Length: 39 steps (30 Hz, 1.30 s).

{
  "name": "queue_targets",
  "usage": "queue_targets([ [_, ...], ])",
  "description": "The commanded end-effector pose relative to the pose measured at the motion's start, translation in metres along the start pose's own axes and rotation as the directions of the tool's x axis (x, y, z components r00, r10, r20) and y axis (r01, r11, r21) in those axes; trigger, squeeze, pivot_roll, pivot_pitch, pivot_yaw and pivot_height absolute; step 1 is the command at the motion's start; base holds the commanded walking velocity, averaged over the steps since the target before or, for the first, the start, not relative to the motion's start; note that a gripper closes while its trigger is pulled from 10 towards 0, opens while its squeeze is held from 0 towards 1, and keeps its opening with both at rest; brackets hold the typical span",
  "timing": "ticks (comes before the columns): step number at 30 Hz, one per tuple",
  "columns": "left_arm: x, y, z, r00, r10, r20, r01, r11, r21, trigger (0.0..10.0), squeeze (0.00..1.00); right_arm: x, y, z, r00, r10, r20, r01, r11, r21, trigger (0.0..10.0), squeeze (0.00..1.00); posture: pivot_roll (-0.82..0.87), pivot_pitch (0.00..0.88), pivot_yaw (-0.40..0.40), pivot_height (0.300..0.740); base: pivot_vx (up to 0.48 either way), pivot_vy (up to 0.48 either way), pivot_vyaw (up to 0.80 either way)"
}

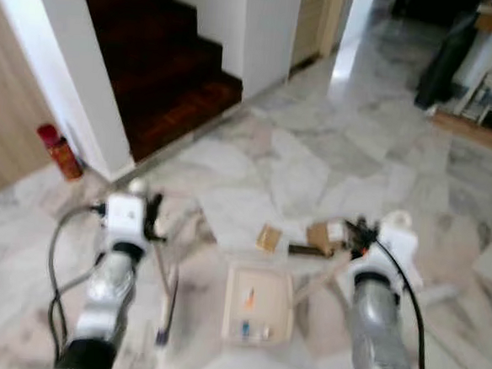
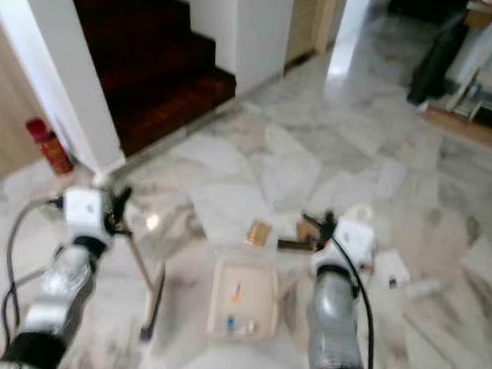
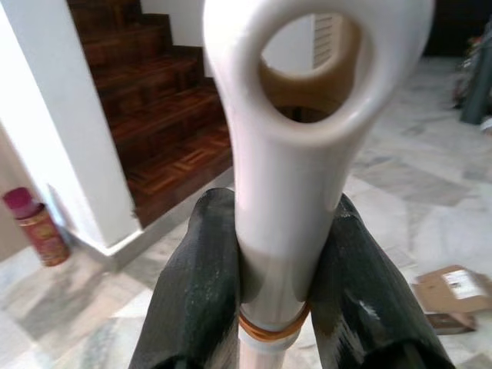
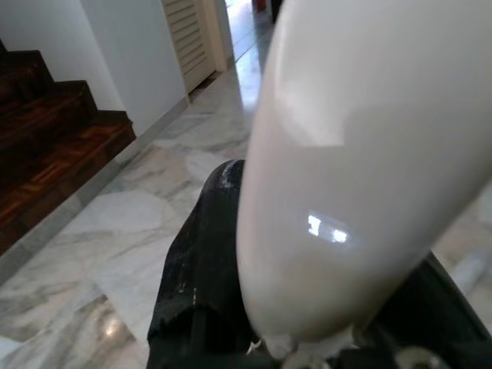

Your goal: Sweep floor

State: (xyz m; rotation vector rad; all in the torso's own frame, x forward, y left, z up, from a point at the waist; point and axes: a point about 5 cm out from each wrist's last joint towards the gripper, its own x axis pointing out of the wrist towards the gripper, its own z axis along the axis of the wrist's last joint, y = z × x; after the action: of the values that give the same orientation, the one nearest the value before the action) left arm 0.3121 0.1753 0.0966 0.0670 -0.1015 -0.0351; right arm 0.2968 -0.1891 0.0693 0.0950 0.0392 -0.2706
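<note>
We see both silver arms reaching forward from the bottom of the frame over a pale marble floor (image 1: 333, 148). The left pincer (image 3: 278, 307) is closed on a white handle with a ring-shaped end (image 3: 296, 138) — its 2 black fingers (image 3: 196, 284) press against either side of the shaft, just above an orange band. From the head view this handle runs down to a thin broom stick (image 1: 168, 289) slanting toward the lower middle of the frame. The right pincer (image 4: 307, 338) grips a second glossy white handle (image 4: 361, 161), with 2 black fingers (image 4: 204, 261) wrapped against its sides.

In the lower centre lies a cream dustpan (image 1: 258, 304), flat on the floor between the 2 arms, with a few small bits inside it — orange and blue specks. Just beyond its far edge sit scraps of brown cardboard (image 1: 268, 236), and another piece (image 1: 325, 235) near the right wrist.

At the upper left, dark wooden stairs (image 1: 169, 69) rise beside a white wall, and a red canister (image 1: 60, 151) stands at the wall's foot on the left edge. The head views are blurred.
</note>
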Motion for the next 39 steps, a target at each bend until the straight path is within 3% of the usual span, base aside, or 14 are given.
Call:
queue_targets([
  [1,0.0048,0.0062,0.0133,0.998,0.014,0.055,-0.015,1.0,0.006,10.0,0.0,0.006,0.011,0.0181,0.997,0.028,0.076,-0.03,0.999,0.02,10.0,0.0,-0.02,0.0,-0.006,0.74,0.0,0.311,0.0],
  [11,0.0044,0.0058,0.0138,0.998,0.008,0.055,-0.009,1.0,0.011,10.0,0.0,0.0043,0.0128,0.0167,0.996,0.042,0.074,-0.043,0.999,0.009,10.0,0.0,-0.02,0.0,0.001,0.74,0.0,0.315,0.3],
  [39,0.006,0.0076,0.0164,0.999,-0.008,0.054,0.007,1.0,0.023,10.0,0.0,0.0031,0.0204,0.0137,0.996,0.058,0.065,-0.06,0.998,0.019,10.0,0.0,-0.01,0.0,0.009,0.74,0.0,0.315,0.04],
])
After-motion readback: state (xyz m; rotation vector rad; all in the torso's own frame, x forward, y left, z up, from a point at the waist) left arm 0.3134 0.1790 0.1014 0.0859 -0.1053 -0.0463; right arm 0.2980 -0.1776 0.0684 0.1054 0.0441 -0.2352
